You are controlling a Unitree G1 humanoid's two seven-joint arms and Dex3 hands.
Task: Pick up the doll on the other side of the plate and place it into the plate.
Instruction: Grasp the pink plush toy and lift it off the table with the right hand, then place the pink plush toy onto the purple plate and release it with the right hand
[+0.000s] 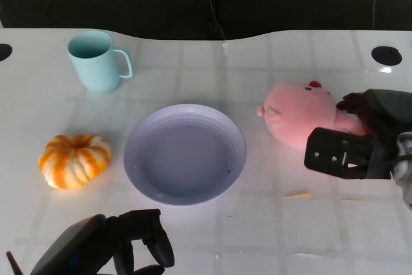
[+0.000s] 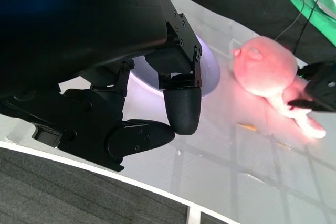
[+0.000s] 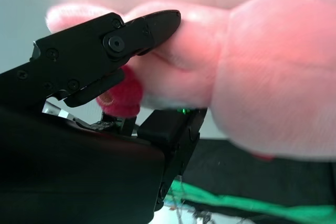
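Doll (image 1: 299,118) in right hand (image 1: 360,136), beside plate (image 1: 138,159)

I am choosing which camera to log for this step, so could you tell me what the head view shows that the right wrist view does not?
Only the head view shows the cup, the pumpkin, the plate and the left hand, which holds nothing. Only the right wrist view shows, close up, a finger pressed against the doll's body and a strip of green cloth beyond. Both show the pink doll and the right hand gripping it.
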